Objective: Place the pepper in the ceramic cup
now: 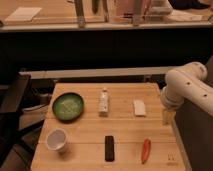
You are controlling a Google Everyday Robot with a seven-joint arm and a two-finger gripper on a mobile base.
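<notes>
The pepper (145, 149), small, slender and red-orange, lies on the wooden table (125, 130) near the front right. A white ceramic cup (57, 140) stands upright at the front left, with nothing showing inside it. My gripper (167, 117) hangs below the white arm (187, 90) at the table's right edge, behind the pepper and a little to its right. It is apart from the pepper, open, and holds nothing.
A green bowl (68, 106) sits at the back left. A small white bottle (103, 102) lies at the back centre and a white block (139, 107) to its right. A black bar (109, 148) lies at the front between cup and pepper. A counter runs behind.
</notes>
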